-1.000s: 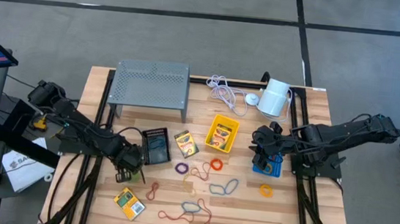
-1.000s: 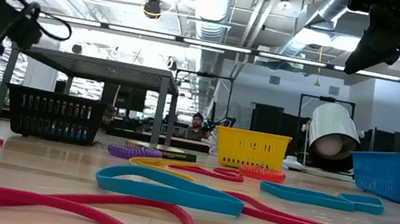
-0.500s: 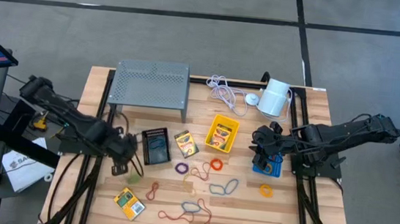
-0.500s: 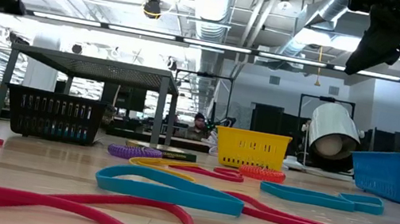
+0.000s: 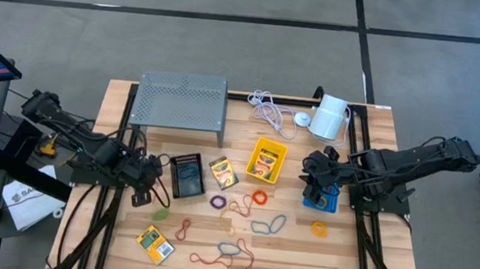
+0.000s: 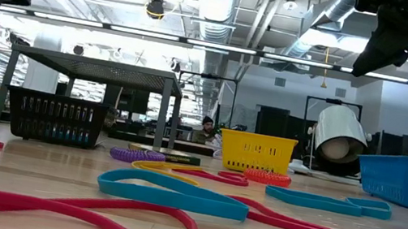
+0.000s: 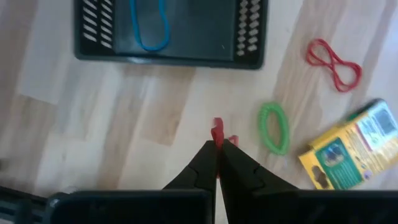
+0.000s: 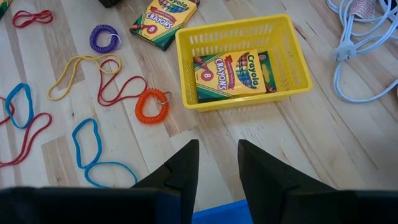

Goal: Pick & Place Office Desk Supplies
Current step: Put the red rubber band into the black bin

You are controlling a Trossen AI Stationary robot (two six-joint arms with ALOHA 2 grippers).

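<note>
Yellow bin [image 8: 292, 57] with two crayon boxes [image 8: 231, 73], black bin [image 7: 186, 31] with blue band [image 7: 148, 28]; left tool [image 7: 218, 144] pinching red band [image 7: 217, 133], right tool [image 8: 217, 158] parted.

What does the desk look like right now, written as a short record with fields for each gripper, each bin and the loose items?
left gripper: shut on a red rubber band, above the table near the black bin
right gripper: open, empty, over the blue bin
black bin: holds a blue band
yellow bin: holds two crayon boxes
loose crayon boxes: one by the yellow bin, one near the front edge
loose on table: green band, orange coil, purple coil
</note>
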